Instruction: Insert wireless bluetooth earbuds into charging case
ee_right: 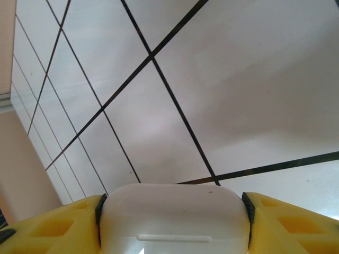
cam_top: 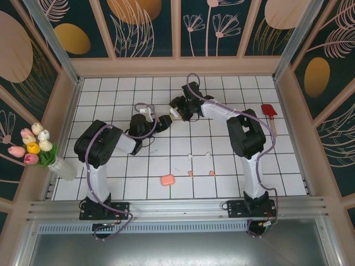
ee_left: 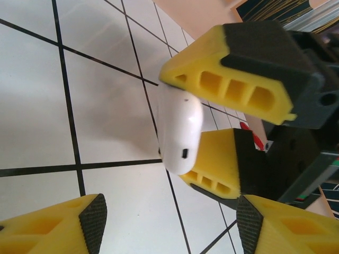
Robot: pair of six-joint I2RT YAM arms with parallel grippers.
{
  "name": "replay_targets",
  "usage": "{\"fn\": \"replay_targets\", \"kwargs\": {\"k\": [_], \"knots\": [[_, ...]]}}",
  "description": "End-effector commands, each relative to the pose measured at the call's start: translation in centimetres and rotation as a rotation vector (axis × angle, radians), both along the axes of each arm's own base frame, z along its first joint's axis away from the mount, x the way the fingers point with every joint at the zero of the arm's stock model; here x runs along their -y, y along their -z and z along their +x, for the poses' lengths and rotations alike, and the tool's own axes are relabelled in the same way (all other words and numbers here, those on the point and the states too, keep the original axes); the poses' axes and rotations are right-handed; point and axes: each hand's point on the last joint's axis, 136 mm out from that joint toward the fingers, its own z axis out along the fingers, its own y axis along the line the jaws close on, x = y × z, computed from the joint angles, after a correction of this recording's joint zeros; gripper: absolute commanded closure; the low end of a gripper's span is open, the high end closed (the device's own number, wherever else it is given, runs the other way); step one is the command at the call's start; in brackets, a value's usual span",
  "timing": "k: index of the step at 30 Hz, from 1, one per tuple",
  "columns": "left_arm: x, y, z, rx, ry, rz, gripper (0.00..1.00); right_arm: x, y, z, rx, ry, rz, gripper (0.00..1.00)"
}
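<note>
Nearest the lens, we find the white charging case [ee_right: 173, 219] clamped between the yellow fingers of the right hand [ee_right: 174, 203], held clear above the tiled table [cam_top: 111, 94] toward its far middle. We record the left hand [ee_left: 172, 225] facing that case from close by, its fingers standing apart with nothing between them and not touching the case. The white earbuds [cam_top: 191, 157], two in number, lie loose on the table well nearer the arm bases, with the two salmon-pink earbuds [cam_top: 190, 173] just nearer again and a pink case [cam_top: 167, 180] to their left.
</note>
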Motion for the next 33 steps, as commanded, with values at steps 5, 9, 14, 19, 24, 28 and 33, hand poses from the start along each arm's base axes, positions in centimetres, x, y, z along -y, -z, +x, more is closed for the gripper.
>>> {"fn": "replay_targets", "kwargs": {"k": [5,9,14,19,24,28,33], "knots": [[1.0,-1.2,1.2,0.068,0.004,-0.015,0.35,-1.3,-3.4,-0.6,0.046,-0.019,0.062,0.39],[1.1,-1.3,1.6,0.073,-0.002,-0.017,0.37,-1.6,-3.4,-0.8,0.045,-0.024,0.064,0.39],[1.2,-1.0,2.0,0.073,-0.013,-0.008,0.40,-2.1,-3.4,-1.1,0.043,-0.036,0.066,0.39],[1.3,-1.0,2.4,0.075,-0.019,-0.009,0.43,-2.4,-3.4,-1.4,0.044,-0.044,0.067,0.39],[1.4,-1.2,2.9,0.082,-0.027,-0.007,0.46,-2.7,-3.2,-1.7,0.040,-0.050,0.065,0.39],[1.4,-1.3,3.2,0.084,-0.032,-0.006,0.49,-2.8,-3.0,-1.9,0.037,-0.054,0.063,0.39],[1.5,-1.3,3.4,0.084,-0.034,-0.001,0.56,-2.8,-2.9,-2.1,0.034,-0.057,0.065,0.39]]}}
